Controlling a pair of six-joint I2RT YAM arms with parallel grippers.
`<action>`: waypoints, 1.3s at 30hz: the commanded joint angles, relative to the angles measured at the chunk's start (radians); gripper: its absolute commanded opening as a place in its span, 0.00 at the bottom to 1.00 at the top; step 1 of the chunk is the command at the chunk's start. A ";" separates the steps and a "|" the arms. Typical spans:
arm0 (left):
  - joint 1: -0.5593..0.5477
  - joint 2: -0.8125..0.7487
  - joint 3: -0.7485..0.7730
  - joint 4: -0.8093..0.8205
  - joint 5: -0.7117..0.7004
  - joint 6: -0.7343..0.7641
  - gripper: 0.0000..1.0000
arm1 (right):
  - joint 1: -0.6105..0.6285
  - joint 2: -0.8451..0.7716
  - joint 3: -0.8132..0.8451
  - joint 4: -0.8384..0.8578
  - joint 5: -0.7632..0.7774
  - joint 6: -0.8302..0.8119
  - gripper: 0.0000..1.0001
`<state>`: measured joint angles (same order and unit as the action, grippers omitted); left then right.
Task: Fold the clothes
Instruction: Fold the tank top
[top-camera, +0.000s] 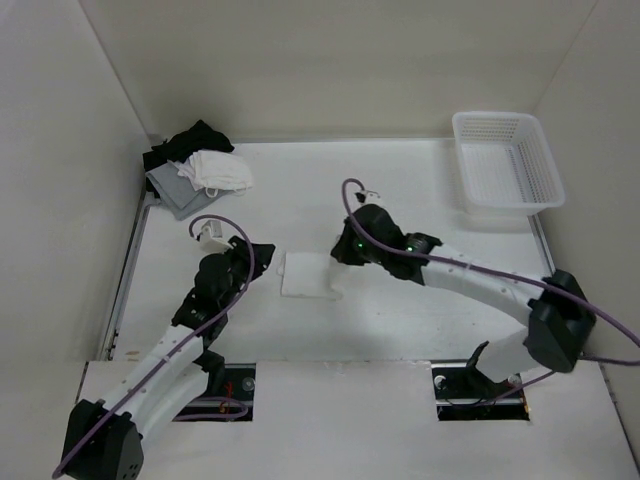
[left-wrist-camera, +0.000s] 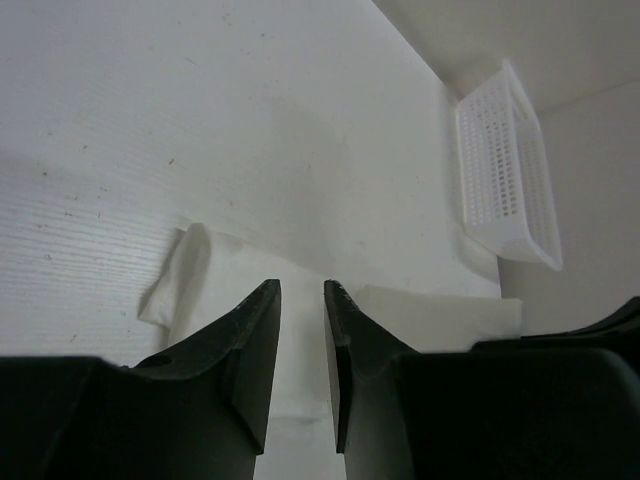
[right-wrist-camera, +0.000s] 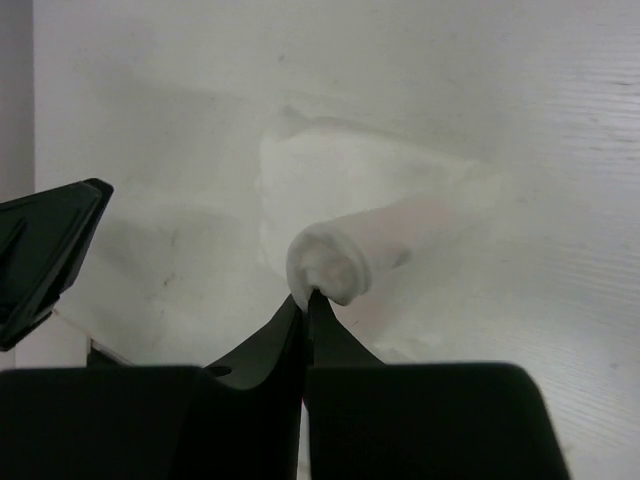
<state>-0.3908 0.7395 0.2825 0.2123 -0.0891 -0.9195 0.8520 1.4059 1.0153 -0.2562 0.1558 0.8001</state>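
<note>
On the surface (top-camera: 420, 200) between your two arms, the overhead view shows the white top (top-camera: 308, 274) lying as a small folded rectangle. The left tool (top-camera: 262, 264) is at its left edge and the right tool (top-camera: 340, 256) at its right edge. A heap of garments (top-camera: 195, 165) sits in the far left corner and a mesh basket (top-camera: 505, 160) at the far right. From your left wrist, the left tool (left-wrist-camera: 302, 300) stands a narrow gap apart just over the white top (left-wrist-camera: 200, 275), with nothing clamped between its fingers. From your right wrist, the right tool (right-wrist-camera: 308, 296) is closed tight, pinching a rolled edge of the white top (right-wrist-camera: 330, 262).
</note>
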 joint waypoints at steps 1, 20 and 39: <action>0.022 -0.043 0.041 -0.002 0.025 0.011 0.23 | 0.066 0.148 0.172 -0.083 0.042 -0.036 0.03; 0.088 -0.048 0.043 -0.027 0.058 0.008 0.35 | 0.201 0.193 0.225 0.050 0.056 -0.029 0.25; -0.204 0.368 0.035 0.277 -0.152 0.053 0.44 | -0.020 0.094 -0.180 0.486 -0.134 -0.070 0.05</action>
<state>-0.6006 1.0325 0.2955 0.3244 -0.2375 -0.8421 0.8425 1.3895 0.7483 0.0814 0.1463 0.7315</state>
